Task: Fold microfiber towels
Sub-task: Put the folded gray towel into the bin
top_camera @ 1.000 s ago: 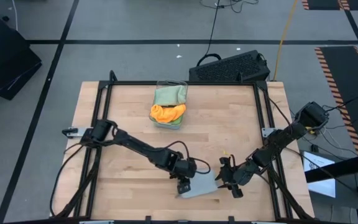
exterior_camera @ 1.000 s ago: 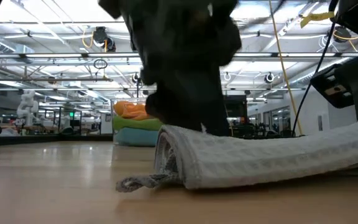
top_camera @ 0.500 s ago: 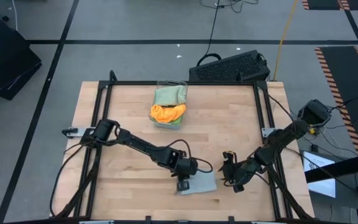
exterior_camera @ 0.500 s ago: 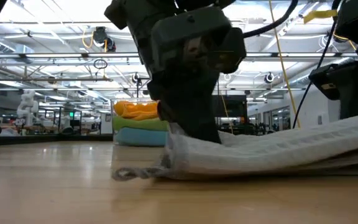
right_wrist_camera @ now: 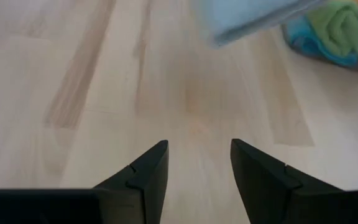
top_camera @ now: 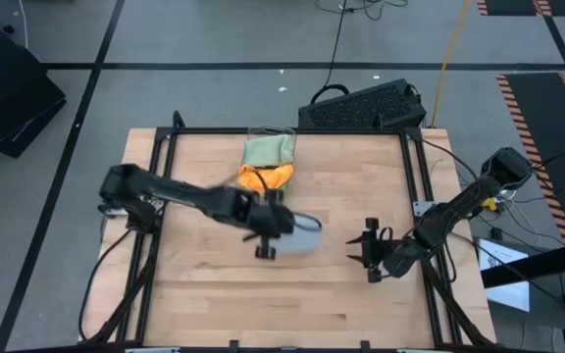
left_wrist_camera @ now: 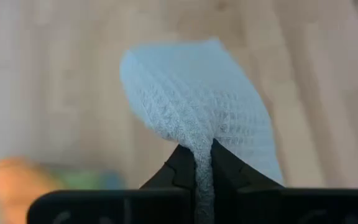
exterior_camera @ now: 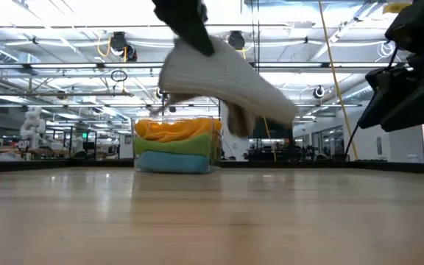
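Left wrist view shows us the left tool (left_wrist_camera: 203, 163) pinching the folded light grey towel (left_wrist_camera: 197, 106) at one edge, clear above the bench (top_camera: 361, 196); we judge it light, limp and best gripped through all layers, while the right tool (right_wrist_camera: 197, 165) waits spread.

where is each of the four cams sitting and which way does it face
High: overhead, straight down; both arms, bin.
Low: tabletop height, level across; grey towel aloft, bin behind.
Left wrist: past left gripper, shut on the towel.
Right wrist: past open right gripper at bare table.
All four show the grey towel.
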Available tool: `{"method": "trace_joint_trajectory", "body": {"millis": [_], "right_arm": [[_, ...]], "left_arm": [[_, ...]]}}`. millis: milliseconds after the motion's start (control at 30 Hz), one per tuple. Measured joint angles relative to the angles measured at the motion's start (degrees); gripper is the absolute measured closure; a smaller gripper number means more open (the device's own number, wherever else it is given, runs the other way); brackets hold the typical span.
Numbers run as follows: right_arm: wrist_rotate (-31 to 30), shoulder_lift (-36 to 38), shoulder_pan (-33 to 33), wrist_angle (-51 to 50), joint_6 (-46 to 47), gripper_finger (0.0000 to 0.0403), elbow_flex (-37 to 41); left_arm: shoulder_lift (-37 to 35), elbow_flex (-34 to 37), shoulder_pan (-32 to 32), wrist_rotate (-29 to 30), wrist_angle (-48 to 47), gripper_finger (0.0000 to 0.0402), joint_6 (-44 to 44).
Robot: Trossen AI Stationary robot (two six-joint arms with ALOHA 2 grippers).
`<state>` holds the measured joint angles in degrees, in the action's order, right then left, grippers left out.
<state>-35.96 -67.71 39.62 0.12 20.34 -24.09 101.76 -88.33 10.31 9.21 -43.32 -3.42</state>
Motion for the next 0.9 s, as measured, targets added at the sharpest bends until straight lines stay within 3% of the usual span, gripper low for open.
{"method": "trace_joint_trajectory", "body": {"millis": [133,267,500,767,900], "right_arm": [[-0.67,1.67,-0.53,6.66,-5.76,0.0236,2.98],[-5.06,2.78,-1.56,12.02,-10.83,0.0236,4.90],[-6.09,4.05,-4.80,17.03,-18.73,0.0236,5.82],[-6.00,4.38,-8.15,16.85,-21.19,0.0236,5.82],[-5.99,4.38,-10.27,16.84,-22.25,0.0236,5.82]], "left_arm": [[-6.44,0.00,-5.45,0.16,-2.01,0.0384,-6.58],[-11.19,-0.04,-12.64,-2.83,-4.20,0.0384,-12.92],[-11.82,0.02,-27.95,-8.06,-7.17,0.0381,-27.06],[-10.70,0.00,-45.31,-23.42,-4.91,0.0383,-39.77],[-8.45,0.01,-49.84,-30.52,-4.78,0.0384,-42.29]]}}
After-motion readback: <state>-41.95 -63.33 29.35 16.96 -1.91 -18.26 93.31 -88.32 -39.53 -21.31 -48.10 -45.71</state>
